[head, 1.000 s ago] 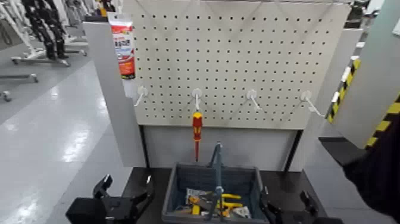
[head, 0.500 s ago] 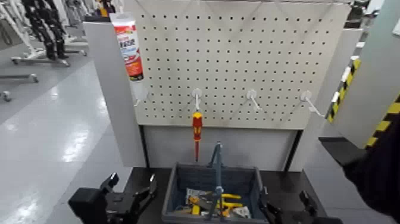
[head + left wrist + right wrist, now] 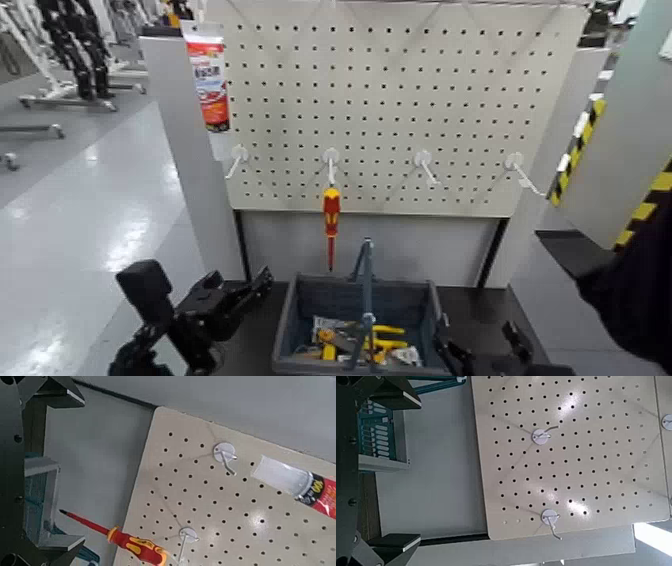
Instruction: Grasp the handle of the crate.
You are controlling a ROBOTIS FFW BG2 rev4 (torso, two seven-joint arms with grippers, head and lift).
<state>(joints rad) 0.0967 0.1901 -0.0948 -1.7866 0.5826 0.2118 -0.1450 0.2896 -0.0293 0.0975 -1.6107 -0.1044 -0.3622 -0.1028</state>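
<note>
Handle (image 3: 366, 290) of the crate (image 3: 300, 310) arches upright over the bin's middle at the lower centre of the head frame, untouched, with yellow and black hand tools (image 3: 358, 342) beneath it. At lower left the left gripper (image 3: 250, 290) hangs beside the crate's rim, fingers spread wide. At lower right the right gripper (image 3: 480, 350) sits low, fingers apart. Beyond, a red-and-yellow screwdriver (image 3: 331, 222) hangs from the white pegboard (image 3: 400, 100).

The left tool (image 3: 240, 292) has shifted a little beside the crate (image 3: 300, 315) and turned, its open fingers now pointing toward the crate's near-left corner. The tube (image 3: 208, 75) on the pegboard post sits back at its earlier place after swinging to the right.
</note>
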